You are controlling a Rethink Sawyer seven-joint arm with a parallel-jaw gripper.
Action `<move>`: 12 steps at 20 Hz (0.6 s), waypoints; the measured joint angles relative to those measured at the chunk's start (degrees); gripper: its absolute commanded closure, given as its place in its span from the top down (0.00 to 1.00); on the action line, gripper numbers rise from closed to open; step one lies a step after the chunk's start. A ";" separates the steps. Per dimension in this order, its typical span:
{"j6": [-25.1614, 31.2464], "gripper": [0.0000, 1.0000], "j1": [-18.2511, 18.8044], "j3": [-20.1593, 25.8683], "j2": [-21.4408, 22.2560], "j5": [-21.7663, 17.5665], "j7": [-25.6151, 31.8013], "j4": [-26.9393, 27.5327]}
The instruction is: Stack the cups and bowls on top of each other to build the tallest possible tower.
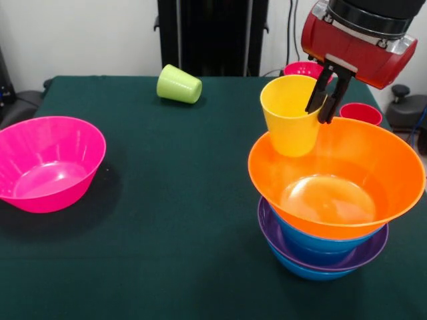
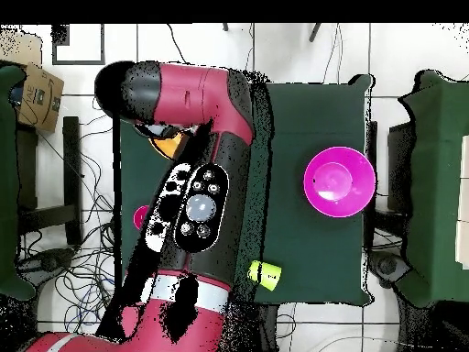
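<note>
My gripper (image 1: 320, 110) is shut on the right rim of the yellow cup (image 1: 290, 117), one finger inside and one outside. The cup hangs upright over the back left rim of the wide orange bowl (image 1: 337, 177). That bowl tops the tower, nested on a blue bowl (image 1: 320, 243), a purple bowl (image 1: 360, 257) and another blue bowl (image 1: 303, 268). The lime green cup (image 1: 179, 85) lies on its side at the back. A large pink bowl (image 1: 47, 163) stands at the left. In the overhead view the arm hides the gripper and most of the tower; only a sliver of the orange bowl (image 2: 167, 145) shows.
Behind the yellow cup stands a small pinkish-red bowl (image 1: 303, 69), and a small red vessel (image 1: 361, 113) sits just beyond the orange bowl's rim. The overhead view shows the pink bowl (image 2: 339, 181) and the green cup (image 2: 266, 273) on the green table (image 2: 302, 119).
</note>
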State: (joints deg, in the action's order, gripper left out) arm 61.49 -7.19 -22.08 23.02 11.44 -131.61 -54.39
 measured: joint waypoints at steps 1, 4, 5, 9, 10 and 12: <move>-0.01 0.00 0.00 -0.02 -0.02 0.06 0.00 0.02; 0.00 0.00 0.00 -0.04 -0.05 0.26 0.00 0.02; 0.00 0.00 -0.01 -0.04 -0.06 0.38 0.00 0.02; 0.00 0.00 0.04 -0.08 -0.06 0.99 0.00 0.02; 0.00 0.00 0.07 -0.09 -0.06 1.21 0.00 0.02; 0.00 0.00 0.15 -0.11 -0.06 1.59 0.00 0.05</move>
State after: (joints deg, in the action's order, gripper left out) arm 61.49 -7.04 -22.19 22.96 13.02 -131.61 -54.34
